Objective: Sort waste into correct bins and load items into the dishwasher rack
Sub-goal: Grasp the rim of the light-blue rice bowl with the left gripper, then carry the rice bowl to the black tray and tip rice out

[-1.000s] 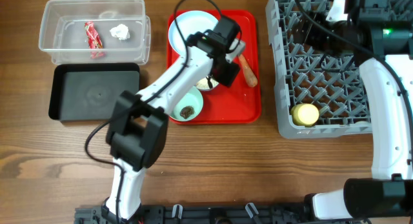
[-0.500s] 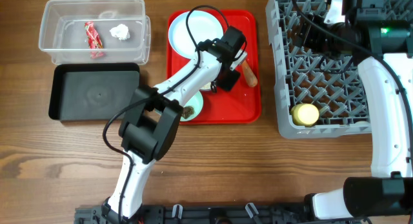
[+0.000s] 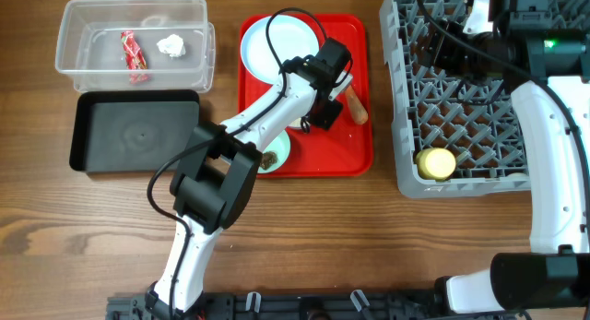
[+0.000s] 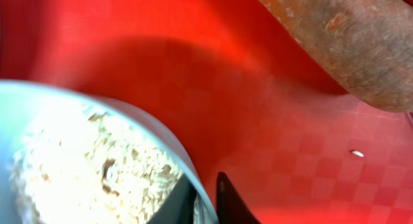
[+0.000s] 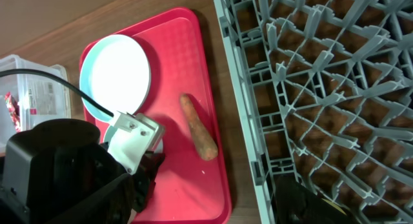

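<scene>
My left gripper (image 3: 313, 111) is down on the red tray (image 3: 358, 154), shut on the rim of a pale blue bowl (image 4: 169, 139) that holds white rice (image 4: 71, 166). One finger is inside the bowl and one outside (image 4: 227, 198). The orange carrot piece (image 3: 355, 103) lies just right of it. The round plate (image 3: 272, 41) sits at the tray's back. A second bowl (image 3: 273, 160) with a dark brown scrap sits at the front. My right gripper (image 3: 449, 51) hovers open over the grey dishwasher rack (image 3: 466, 108); both dark fingers show.
The yellow cup (image 3: 436, 163) stands in the rack's near corner. The clear tub (image 3: 92, 66) at the back left holds the red wrapper (image 3: 135, 54) and white tissue (image 3: 171, 46). In front of it lies the black tray (image 3: 134, 131).
My left gripper's jaws have closed onto the rice bowl's rim, and the left arm swung slightly right before settling. The right arm has not moved.
</scene>
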`<state>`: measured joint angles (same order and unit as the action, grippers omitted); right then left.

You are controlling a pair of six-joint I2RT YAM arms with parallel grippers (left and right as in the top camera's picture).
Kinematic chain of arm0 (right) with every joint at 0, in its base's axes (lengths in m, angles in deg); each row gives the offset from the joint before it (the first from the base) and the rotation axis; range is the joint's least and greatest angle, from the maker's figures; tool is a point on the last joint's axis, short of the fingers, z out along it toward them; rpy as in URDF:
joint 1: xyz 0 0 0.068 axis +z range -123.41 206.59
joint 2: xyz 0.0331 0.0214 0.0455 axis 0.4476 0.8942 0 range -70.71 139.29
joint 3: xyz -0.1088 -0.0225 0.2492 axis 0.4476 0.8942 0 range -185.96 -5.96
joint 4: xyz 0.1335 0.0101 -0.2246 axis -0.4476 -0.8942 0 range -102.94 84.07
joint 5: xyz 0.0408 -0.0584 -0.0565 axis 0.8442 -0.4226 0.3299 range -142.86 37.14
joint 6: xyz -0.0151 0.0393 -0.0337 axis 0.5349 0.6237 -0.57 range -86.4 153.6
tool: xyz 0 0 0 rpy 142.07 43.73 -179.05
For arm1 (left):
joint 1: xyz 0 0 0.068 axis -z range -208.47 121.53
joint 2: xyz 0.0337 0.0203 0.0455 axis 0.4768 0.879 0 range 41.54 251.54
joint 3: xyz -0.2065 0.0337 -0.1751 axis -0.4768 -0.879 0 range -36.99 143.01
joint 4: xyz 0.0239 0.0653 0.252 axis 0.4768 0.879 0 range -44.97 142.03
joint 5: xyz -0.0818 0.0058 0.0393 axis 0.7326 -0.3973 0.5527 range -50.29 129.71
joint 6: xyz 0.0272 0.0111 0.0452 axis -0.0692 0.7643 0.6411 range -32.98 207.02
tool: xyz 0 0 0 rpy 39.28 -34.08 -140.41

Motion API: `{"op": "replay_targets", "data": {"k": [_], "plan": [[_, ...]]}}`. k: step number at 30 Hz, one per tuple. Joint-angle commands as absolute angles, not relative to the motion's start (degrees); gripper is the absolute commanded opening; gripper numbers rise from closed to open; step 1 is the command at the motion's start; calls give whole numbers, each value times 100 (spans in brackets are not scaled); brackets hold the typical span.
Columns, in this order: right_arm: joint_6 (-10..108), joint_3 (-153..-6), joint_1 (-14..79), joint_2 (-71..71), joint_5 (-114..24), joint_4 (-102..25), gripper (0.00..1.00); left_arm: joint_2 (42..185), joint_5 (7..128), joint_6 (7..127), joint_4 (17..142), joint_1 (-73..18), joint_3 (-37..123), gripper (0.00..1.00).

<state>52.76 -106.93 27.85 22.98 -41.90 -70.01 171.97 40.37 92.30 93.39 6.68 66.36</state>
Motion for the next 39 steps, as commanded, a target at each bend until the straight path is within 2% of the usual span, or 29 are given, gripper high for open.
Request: {"op": "replay_targets", "data": {"k": [1, 12, 18, 28, 34, 35, 39], "plan": [[5158, -10719, 2800, 2346, -4297, -6981, 72, 17164, 4000, 9171, 9325, 690, 6653, 4], [5154, -10719, 2800, 2346, -4299, -6981, 72, 16478, 4066, 8321, 9492, 642, 6653, 4], [5158, -10719, 2800, 2346, -4386, -6996, 72, 15568, 4813, 8022, 9900, 166, 6653, 4], [5022, -10719, 2800, 2346, -4384, -7034, 72, 14841, 6293, 8109, 11290, -1939, 6651, 4], [5012, -10719, 2800, 2346, -4384, -7036, 72, 14847, 7305, 8955, 12060, -3415, 6584, 4], [5009, -10719, 2800, 2346, -4384, -7036, 72, 14847, 7604, 9180, 12099, -3850, 6496, 4], [5012, -10719, 2800, 2346, -4384, -7049, 72, 14847, 8044, 9593, 12031, -4538, 6181, 4]]}}
